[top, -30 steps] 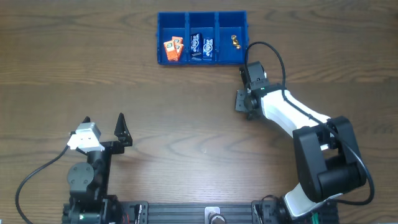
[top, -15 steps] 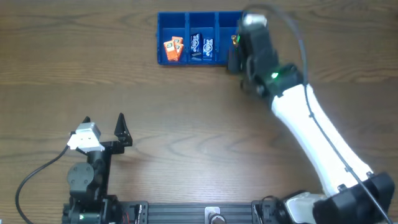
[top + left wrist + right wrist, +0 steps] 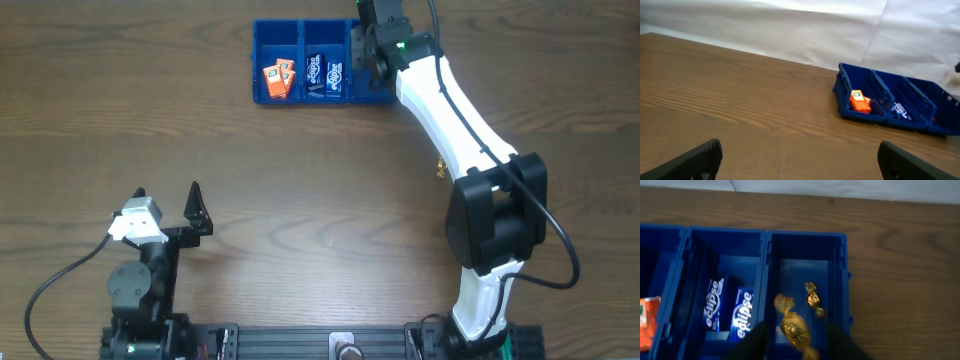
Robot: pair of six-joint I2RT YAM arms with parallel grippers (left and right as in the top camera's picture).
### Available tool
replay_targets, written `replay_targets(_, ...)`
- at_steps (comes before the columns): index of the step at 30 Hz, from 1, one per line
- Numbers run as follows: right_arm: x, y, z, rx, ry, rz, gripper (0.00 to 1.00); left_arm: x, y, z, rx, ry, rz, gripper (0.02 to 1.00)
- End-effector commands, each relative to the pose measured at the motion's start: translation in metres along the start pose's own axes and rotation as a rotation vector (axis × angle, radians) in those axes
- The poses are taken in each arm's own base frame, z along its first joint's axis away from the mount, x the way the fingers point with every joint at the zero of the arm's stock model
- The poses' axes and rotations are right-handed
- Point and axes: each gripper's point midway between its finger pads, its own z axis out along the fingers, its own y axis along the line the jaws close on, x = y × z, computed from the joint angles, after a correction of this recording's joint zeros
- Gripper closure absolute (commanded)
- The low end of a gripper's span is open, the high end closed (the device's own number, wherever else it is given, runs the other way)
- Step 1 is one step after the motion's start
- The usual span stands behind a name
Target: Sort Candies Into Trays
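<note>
One gold candy (image 3: 792, 327) at right gripper (image 3: 799, 339) above end bin of tray (image 3: 842, 270); grip: cannot tell. Left fingers (image 3: 700, 157) spread. Drop off-centre and you bounce it onto tabletop (image 3: 900, 255).

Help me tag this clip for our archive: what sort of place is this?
Probably a robotics lab bench, not a shop: a left arm and right arm standing at one edge of a wooden table, a blue tray of sorted candies, and a plain white backdrop.
</note>
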Motion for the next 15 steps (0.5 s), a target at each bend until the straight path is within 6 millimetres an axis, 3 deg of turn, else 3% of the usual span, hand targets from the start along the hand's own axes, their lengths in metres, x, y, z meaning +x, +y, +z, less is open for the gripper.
replay_targets(1, -0.006, -0.006, -0.002, 0.011, -0.009, 0.004, 0.354, 0.017, 0.008, 0.001, -0.029, 0.046, 0.016, 0.02)
replay_targets(4, 0.002, -0.026, -0.021, 0.051, 0.019, 0.079, 0.327, 0.017, 0.008, 0.001, -0.029, 0.046, 0.016, 0.02)
replay_targets(7, 0.027, -0.052, -0.066, 0.06, -0.002, 0.106, 0.325, 0.017, 0.008, 0.001, -0.029, 0.046, 0.016, 0.023)
replay_targets(9, 0.056, -0.065, -0.084, 0.05, 0.02, 0.137, 0.325, 0.017, 0.008, 0.001, -0.029, 0.046, 0.016, 0.02)
replay_targets(11, 0.1, -0.082, -0.093, 0.059, 0.077, 0.19, 0.327, 0.017, 0.008, 0.001, -0.03, 0.046, 0.016, 0.02)
replay_targets(13, 0.153, -0.098, -0.094, 0.082, 0.14, 0.252, 0.327, 0.017, 0.008, 0.001, -0.029, 0.046, 0.016, 0.02)
replay_targets(15, 0.192, -0.096, -0.086, 0.06, 0.197, 0.257, 0.325, 0.017, 0.008, 0.001, -0.029, 0.046, 0.016, 0.02)
